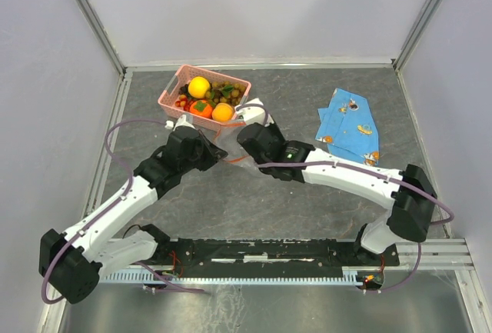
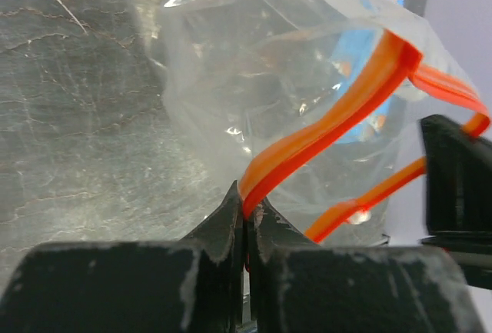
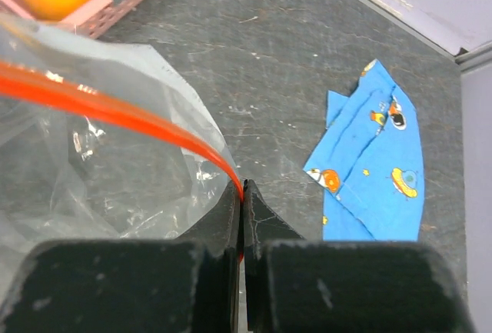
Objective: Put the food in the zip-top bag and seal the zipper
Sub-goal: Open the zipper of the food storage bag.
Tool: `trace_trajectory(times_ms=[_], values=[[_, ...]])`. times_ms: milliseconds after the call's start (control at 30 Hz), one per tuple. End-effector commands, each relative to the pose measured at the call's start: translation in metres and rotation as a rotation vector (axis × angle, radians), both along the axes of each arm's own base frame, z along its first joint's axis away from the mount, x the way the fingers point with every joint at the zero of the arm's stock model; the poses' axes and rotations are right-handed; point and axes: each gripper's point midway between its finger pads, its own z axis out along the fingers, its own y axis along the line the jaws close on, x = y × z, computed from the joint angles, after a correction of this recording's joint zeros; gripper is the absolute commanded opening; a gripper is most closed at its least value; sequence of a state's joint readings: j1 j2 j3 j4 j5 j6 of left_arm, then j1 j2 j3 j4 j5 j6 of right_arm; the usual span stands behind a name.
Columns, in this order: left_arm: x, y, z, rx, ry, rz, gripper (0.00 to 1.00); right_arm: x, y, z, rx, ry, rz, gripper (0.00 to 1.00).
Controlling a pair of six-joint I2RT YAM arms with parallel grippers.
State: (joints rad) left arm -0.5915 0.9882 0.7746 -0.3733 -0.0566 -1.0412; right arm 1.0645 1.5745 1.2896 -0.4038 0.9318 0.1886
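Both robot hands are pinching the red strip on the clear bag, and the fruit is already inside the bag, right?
Not quite. The fruit is in the pink basket, as the top external view shows; the clear bag looks empty. The rest is right: the left gripper and the right gripper both pinch the red strip.
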Motion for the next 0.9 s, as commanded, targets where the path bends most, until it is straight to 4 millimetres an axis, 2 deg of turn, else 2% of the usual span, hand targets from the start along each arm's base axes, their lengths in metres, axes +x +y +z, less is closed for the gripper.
trace_trajectory(times_ms=[0,100,133,200,300,400,500,700,767,867], values=[[0.004,0.004,-0.014,0.13,-0.028,-0.072,0.03,0.005,-0.031,0.034,0.013,-0.073,-0.05,0.02],[0.01,-0.008,-0.002,0.132,-0.086,-0.142,0.03,0.002,-0.03,0.037,0.033,-0.059,0.012,0.02],[0.012,-0.013,0.006,0.125,-0.113,-0.171,0.03,0.0,-0.028,0.036,0.039,-0.051,0.034,0.06],[0.017,-0.024,0.02,0.11,-0.163,-0.226,0.03,-0.002,-0.027,0.036,0.054,-0.033,0.058,0.22],[0.019,-0.035,0.031,0.1,-0.205,-0.292,0.03,-0.002,-0.024,0.032,0.063,0.008,0.11,0.43],[0.019,-0.039,0.034,0.11,-0.224,-0.333,0.03,0.001,-0.021,0.03,0.059,0.053,0.157,0.55],[0.016,-0.044,0.036,0.103,-0.236,-0.369,0.03,0.004,-0.014,0.027,0.058,0.085,0.201,0.61],[0.014,-0.051,0.038,0.082,-0.248,-0.406,0.03,0.015,-0.006,0.019,0.081,0.107,0.2,0.61],[0.014,-0.051,0.04,0.082,-0.254,-0.407,0.03,0.02,-0.01,0.014,0.073,0.1,0.171,0.52],[0.014,-0.048,0.04,0.093,-0.248,-0.397,0.03,0.024,-0.025,0.015,0.042,0.077,0.108,0.31]])
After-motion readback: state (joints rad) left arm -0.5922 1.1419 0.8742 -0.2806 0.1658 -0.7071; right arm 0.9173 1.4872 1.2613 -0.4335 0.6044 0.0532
